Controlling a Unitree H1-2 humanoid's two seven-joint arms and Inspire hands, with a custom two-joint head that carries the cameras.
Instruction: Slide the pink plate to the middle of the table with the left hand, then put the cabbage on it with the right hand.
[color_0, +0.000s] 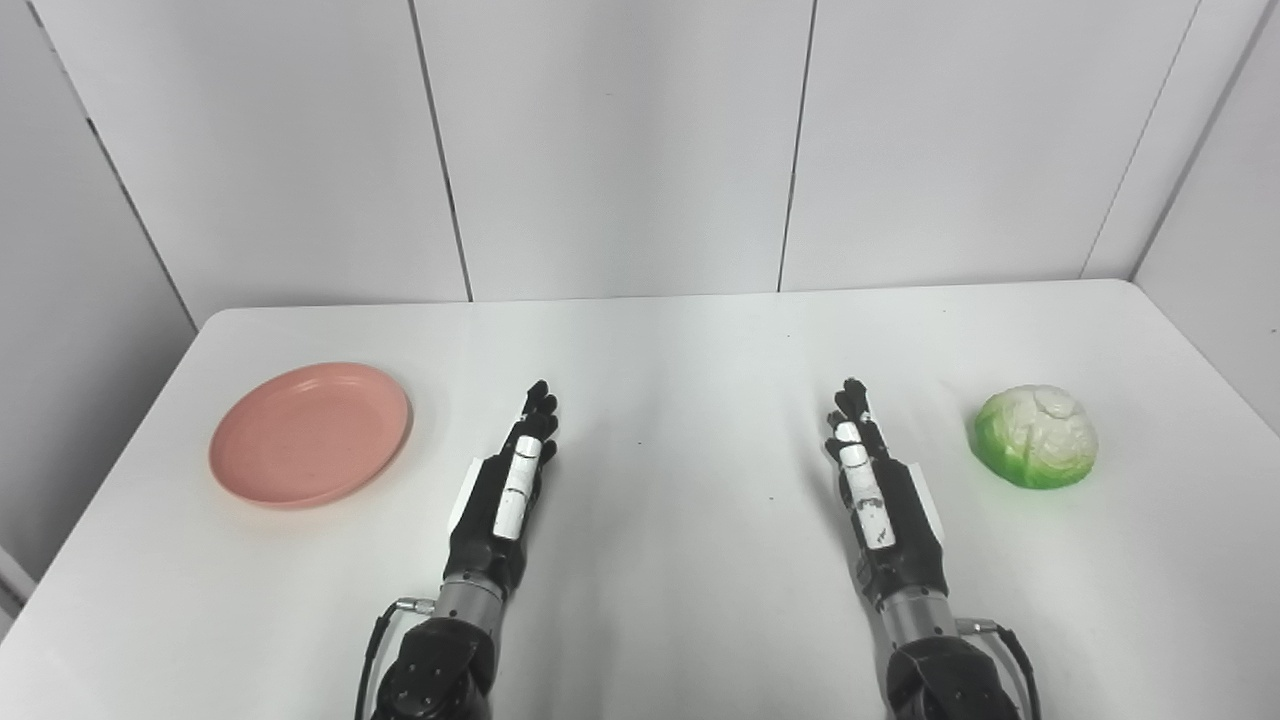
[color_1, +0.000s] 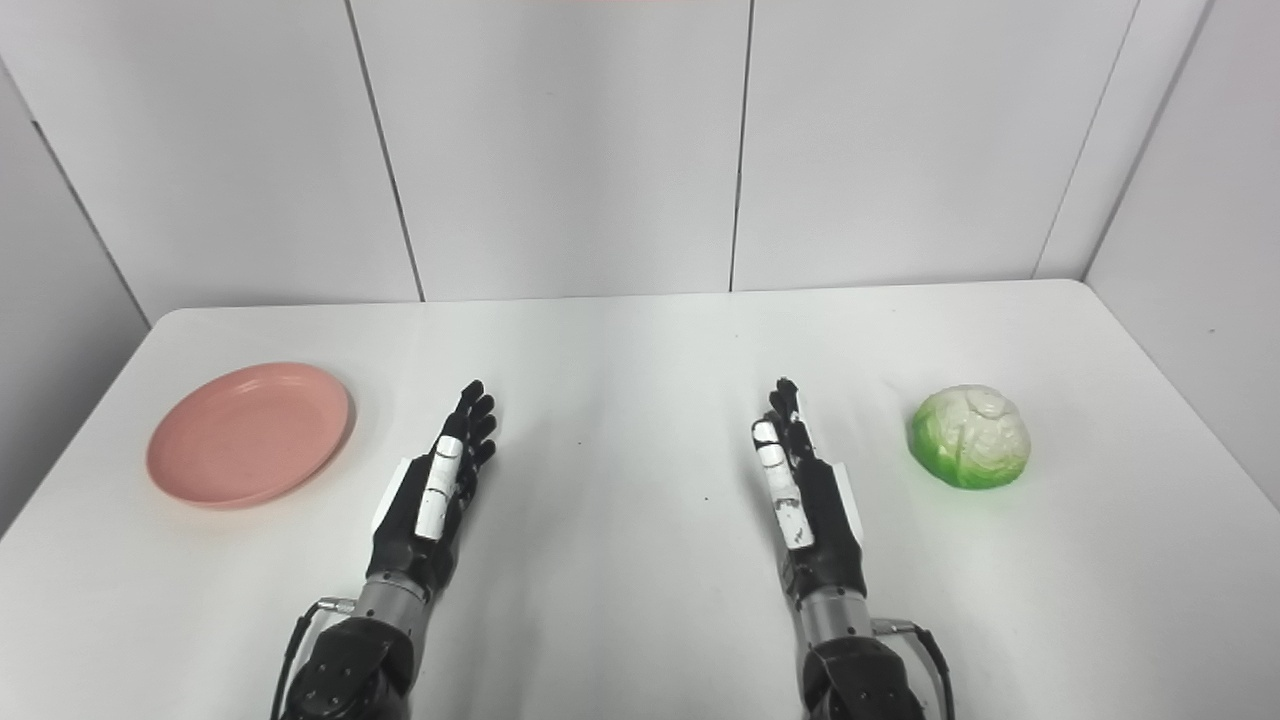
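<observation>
While neither step of the task shows any sign of completion, I record the positions as follows, taking the table (color_0: 650, 350) as reference. My left hand (color_0: 510, 490) lies over the table's near-centre left, fingers extended and together, holding nothing. My right hand (color_0: 870, 490) lies over the near-centre right in the same flat, empty posture. The plate (color_0: 310, 435) sits toward the table's left edge, apart from my left hand, with nothing on it. The cabbage (color_0: 1037, 437) sits toward the table's right edge, near my right hand but not touching it. The table's middle, between my two hands, carries no object. My assessment: the work stands at its beginning. Outstanding items are the slide of the plate to the table's middle, then the pickup and placement of the cabbage on it.
</observation>
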